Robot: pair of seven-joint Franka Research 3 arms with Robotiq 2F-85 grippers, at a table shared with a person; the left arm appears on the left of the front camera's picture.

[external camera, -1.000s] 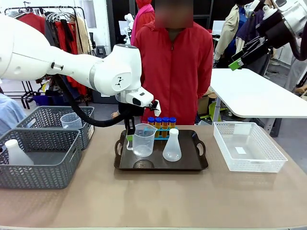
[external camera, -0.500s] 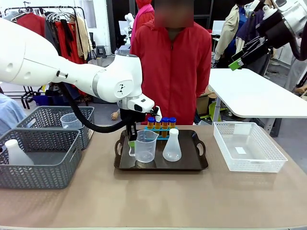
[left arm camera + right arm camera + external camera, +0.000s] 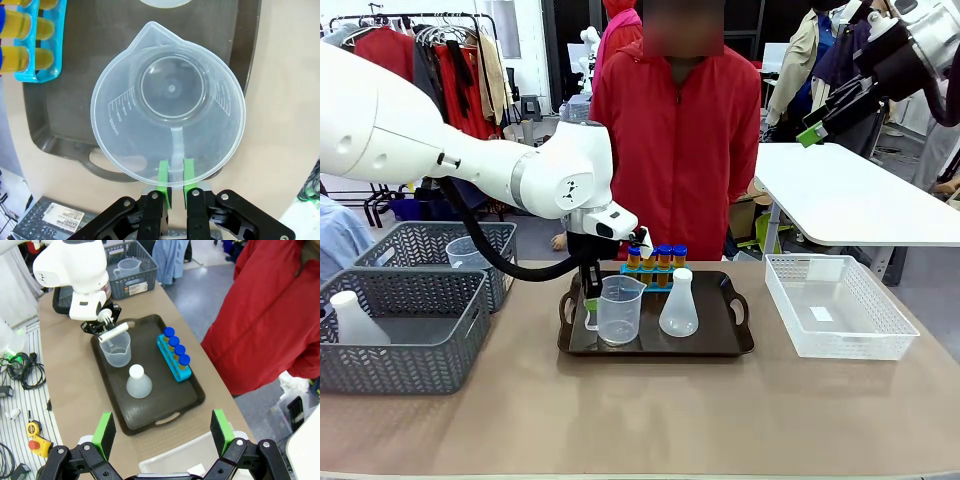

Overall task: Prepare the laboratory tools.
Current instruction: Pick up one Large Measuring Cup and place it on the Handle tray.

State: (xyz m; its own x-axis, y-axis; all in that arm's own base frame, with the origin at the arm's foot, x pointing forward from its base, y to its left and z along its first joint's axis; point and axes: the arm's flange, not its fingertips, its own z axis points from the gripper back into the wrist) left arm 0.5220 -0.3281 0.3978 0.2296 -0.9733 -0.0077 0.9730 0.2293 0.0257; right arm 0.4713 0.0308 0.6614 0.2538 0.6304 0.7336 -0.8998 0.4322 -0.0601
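Our left pincer (image 3: 174,189) is clamped on the handle of the clear beaker (image 3: 618,310), which sits low over the near-left part of the dark tray (image 3: 720,345); we cannot tell whether its base has touched down. The white flask (image 3: 678,304) stands just beside it, and the blue rack (image 3: 656,270) with 4 tubes (image 3: 656,256) is right behind. Our thin grip on the handle could let the beaker swing or tip if we release too high. A sideways drift could knock the flask over. Our right pincer (image 3: 165,435) hangs wide open, high above the bench (image 3: 620,420).
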